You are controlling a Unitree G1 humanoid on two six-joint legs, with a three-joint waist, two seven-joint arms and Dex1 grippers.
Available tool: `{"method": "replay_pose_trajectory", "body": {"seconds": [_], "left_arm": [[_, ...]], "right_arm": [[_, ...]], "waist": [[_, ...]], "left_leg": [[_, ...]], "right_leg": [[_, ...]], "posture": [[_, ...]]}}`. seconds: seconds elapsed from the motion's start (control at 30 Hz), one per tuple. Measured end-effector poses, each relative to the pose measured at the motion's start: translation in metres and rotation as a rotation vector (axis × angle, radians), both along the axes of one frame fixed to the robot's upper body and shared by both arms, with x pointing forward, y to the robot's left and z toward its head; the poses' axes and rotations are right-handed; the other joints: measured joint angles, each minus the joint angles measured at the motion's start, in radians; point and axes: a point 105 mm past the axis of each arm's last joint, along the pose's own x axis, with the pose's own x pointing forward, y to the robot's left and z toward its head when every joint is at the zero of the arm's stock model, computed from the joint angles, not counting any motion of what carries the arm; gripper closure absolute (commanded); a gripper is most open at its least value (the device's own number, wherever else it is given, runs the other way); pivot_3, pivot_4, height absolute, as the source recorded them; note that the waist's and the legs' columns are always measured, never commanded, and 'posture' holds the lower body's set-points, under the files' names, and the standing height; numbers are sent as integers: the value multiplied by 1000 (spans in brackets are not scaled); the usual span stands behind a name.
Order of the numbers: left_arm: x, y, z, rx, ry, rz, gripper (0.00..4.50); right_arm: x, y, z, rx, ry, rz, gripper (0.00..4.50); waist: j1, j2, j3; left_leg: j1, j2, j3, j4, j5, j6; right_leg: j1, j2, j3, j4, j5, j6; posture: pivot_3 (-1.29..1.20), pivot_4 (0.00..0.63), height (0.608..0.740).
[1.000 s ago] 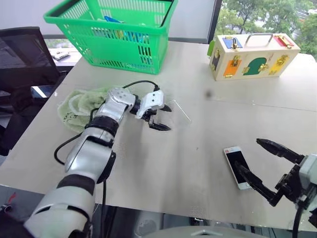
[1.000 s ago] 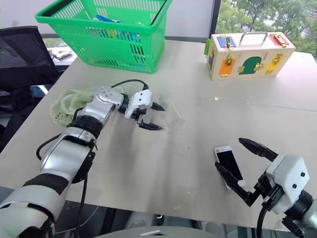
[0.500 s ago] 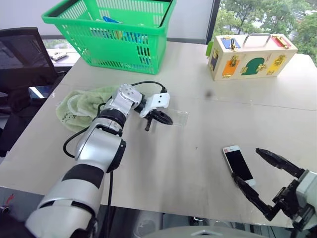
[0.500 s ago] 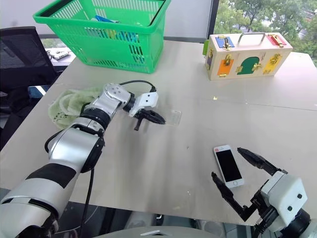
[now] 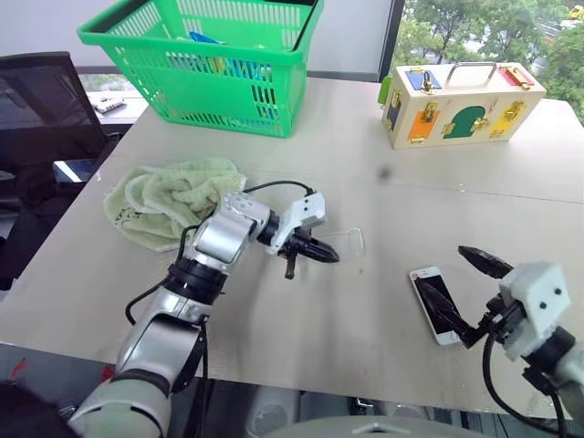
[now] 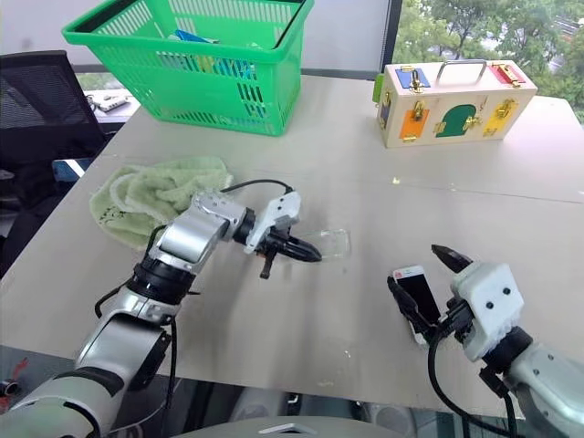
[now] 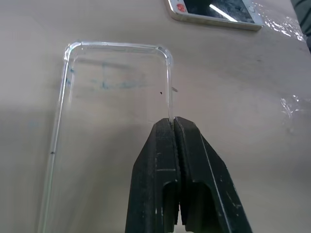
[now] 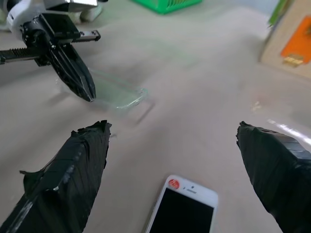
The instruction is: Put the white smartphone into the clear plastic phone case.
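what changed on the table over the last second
The left gripper shut on the rim of the clear phone case and dragged it nearer the white smartphone. The right gripper, open, closed in around the phone. The phone, towel and basket stayed put.

Your beige tabletop (image 5: pixel 365 164) carries a green basket (image 5: pixel 210 59) and toy lockbox (image 5: pixel 464 102) along its far edge, a green towel (image 5: pixel 169 196) near its left edge, and the clear plastic phone case (image 5: pixel 342 243) near the middle, with the white smartphone (image 5: pixel 434 305) to its near right.
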Motion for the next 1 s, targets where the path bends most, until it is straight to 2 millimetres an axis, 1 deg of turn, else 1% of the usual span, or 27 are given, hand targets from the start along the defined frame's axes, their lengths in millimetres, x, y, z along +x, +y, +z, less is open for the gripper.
{"method": "replay_pose_trajectory", "body": {"seconds": [0.07,0.13,0.23,0.33,0.4,0.5,0.57,0.7,0.87,0.97,1.0], "left_arm": [[-3,-1,2,1,-4,-7,4476],[-4,-1,1,11,-13,-7,4476],[-6,1,-1,25,-22,-16,4476],[-12,-1,-5,21,-36,-48,4476],[-16,-4,-8,24,-59,-88,4476],[-18,-11,-10,16,-102,-141,4476],[-18,-18,-16,21,-115,-159,4476],[-19,-31,-22,29,-120,-187,4476],[-18,-43,-22,20,-131,-214,4476],[-19,-52,-23,3,-121,-233,3713],[-19,-53,-23,-1,-119,-231,3322]], "right_arm": [[12,-19,-2,-23,33,30,0],[23,-37,1,-57,60,92,0],[38,-56,18,-99,69,235,0],[44,-69,31,-118,86,327,0],[45,-70,38,-126,99,398,0],[45,-67,38,-130,114,437,0],[44,-65,34,-116,120,431,0],[34,-58,18,-113,153,436,0],[30,-56,15,-134,150,428,0],[31,-55,17,-134,140,405,0],[32,-55,17,-127,137,386,0]], "waist": [[-1,0,0],[-2,1,0],[-3,2,1],[-1,2,1],[1,3,1],[3,3,1],[5,3,1],[8,3,1],[4,3,1],[2,3,1],[1,3,1]], "left_leg": [[0,-1,0,1,0,0],[0,-2,1,3,-1,2],[0,-2,1,4,-1,2],[-1,-1,1,4,-1,2],[-1,-1,1,4,-1,2],[-2,-1,2,4,-1,3],[-2,-2,2,5,-2,3],[-3,-2,1,8,-2,4],[-3,-1,2,12,-3,5],[-3,-1,2,12,-3,5],[-3,-1,2,12,-3,5]], "right_leg": [[0,1,4,0,0,0],[1,2,7,0,1,2],[1,5,10,0,1,1],[0,6,10,0,2,1],[0,6,10,0,3,-2],[0,5,11,-1,4,-2],[0,4,11,-1,4,-2],[0,4,11,0,3,1],[0,5,12,0,4,5],[0,5,13,0,5,5],[0,5,13,0,6,5]], "posture": [[0,150,740],[0,150,740],[0,150,740],[0,150,740],[0,150,740],[0,150,740],[0,150,740],[0,150,740],[0,150,740],[0,150,740],[0,150,740]]}}
